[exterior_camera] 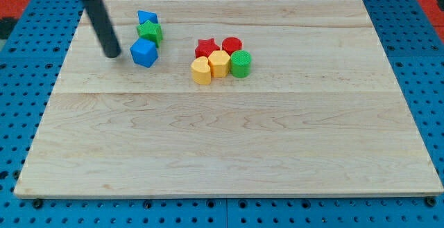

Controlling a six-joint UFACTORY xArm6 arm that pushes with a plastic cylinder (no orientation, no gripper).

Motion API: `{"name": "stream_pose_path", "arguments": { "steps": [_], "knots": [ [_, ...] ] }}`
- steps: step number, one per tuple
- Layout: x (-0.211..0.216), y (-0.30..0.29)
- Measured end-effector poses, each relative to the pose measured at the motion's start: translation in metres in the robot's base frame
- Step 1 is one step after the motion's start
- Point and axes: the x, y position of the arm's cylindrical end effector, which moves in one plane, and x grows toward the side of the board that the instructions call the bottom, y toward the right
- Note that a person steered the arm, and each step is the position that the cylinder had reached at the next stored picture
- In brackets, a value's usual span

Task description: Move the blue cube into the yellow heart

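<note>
The only part of the robot in view is a straight rod, dark grey to near black, with a smooth, matt surface and a round cross-section. It keeps much the same thickness along its whole visible length and shows no markings, screws or cables. A faint lighter sheen runs down one side of it. At the view's top edge it joins a wider mount, cut off by the frame, where a pale grey or whitish rim shows against a darker body. Its lower end, my tip [112, 54], is blunt and plain, the same dark colour as the shaft, with no separate cap or pad discernible.
</note>
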Motion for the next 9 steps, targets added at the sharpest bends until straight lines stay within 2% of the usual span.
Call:
{"name": "stream_pose_path", "arguments": {
  "steps": [2, 3, 4, 5, 6, 8, 9],
  "knots": [
    [-0.018, 0.015],
    [-0.004, 0.047],
    [0.056, 0.064],
    [0.088, 0.068],
    [0.081, 0.038],
    [0.038, 0.055],
    [0.03, 0.066]
  ]
}}
